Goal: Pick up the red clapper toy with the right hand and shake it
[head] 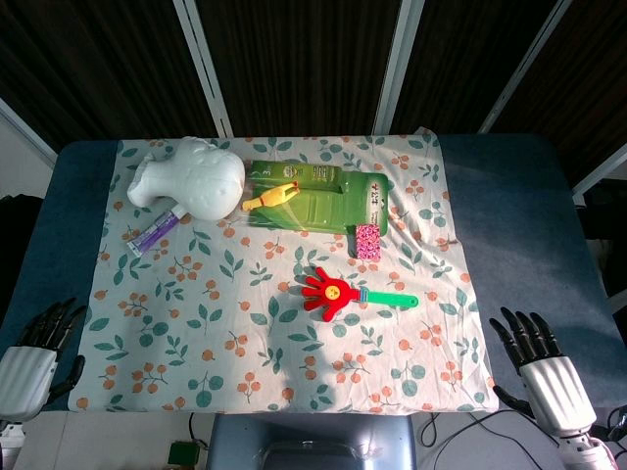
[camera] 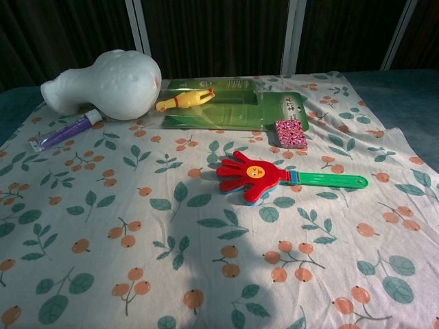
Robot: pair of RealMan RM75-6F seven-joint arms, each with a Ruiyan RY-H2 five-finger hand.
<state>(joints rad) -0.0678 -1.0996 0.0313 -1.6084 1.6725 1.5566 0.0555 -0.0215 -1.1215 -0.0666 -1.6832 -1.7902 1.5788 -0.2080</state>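
Observation:
The red clapper toy is hand-shaped with a yellow face and a green handle pointing right. It lies flat on the floral cloth, right of centre. My right hand shows only in the head view, at the bottom right beyond the cloth's corner; its dark fingers are spread and it holds nothing. It is well apart from the clapper, below and to the right of the handle end. My left hand rests at the bottom left edge, fingers apart and empty. Neither hand appears in the chest view.
A white foam head lies at the back left beside a purple tube. A green package carries a yellow rubber chicken. A small pink patterned block sits above the clapper.

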